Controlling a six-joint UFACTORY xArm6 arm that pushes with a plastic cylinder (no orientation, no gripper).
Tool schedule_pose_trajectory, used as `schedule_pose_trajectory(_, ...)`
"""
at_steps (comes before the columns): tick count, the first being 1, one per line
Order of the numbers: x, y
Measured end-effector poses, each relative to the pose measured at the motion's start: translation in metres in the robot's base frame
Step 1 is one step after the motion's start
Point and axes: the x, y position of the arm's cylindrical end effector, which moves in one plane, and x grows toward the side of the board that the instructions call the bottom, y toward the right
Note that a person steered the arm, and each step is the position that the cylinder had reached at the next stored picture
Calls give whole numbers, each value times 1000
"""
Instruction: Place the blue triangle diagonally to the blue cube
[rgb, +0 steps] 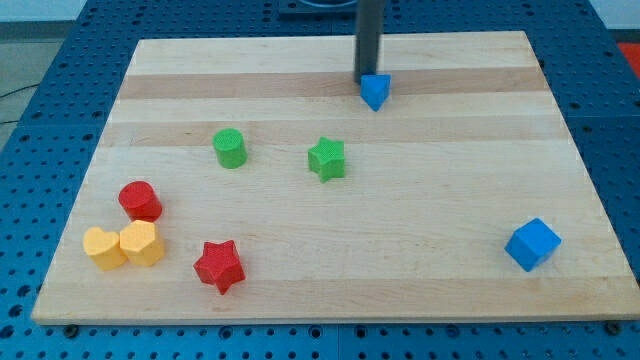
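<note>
8 small blocks are lying on a pale wooden board (330, 250), which is resting on a blue perforated table (60, 90). My tip (368, 80), the lower end of a straight dark rod with no pincer on it to open or close, is standing near the view's top, right of centre, and is touching the upper left edge of the blue triangle (376, 91). This blue triangle is sitting just below and slightly right of my tip, on the board's upper band. Well apart from it, the blue cube (532, 244) is resting near the view's bottom right corner of the board, turned at a slight angle. Between the 2 blue blocks the wood is carrying nothing else. At centre, the green star (327, 158) is lying just left of and below the blue triangle, and the green cylinder (230, 148) is standing further to the view's left. Toward the view's bottom left, the red cylinder (140, 201) is sitting above 2 yellow blocks (124, 246), which are touching each other side by side; their exact shape is hard to make out. Right of them, the red star (220, 266) is lying close to the board's lower edge.
</note>
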Motion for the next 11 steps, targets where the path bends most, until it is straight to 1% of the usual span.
schedule_pose_trajectory(1, 16, 1)
schedule_pose_trajectory(2, 33, 38)
schedule_pose_trajectory(3, 34, 54)
schedule_pose_trajectory(4, 36, 92)
schedule_pose_trajectory(5, 59, 111)
schedule_pose_trajectory(7, 109, 120)
schedule_pose_trajectory(9, 174, 146)
schedule_pose_trajectory(10, 187, 155)
schedule_pose_trajectory(11, 187, 156)
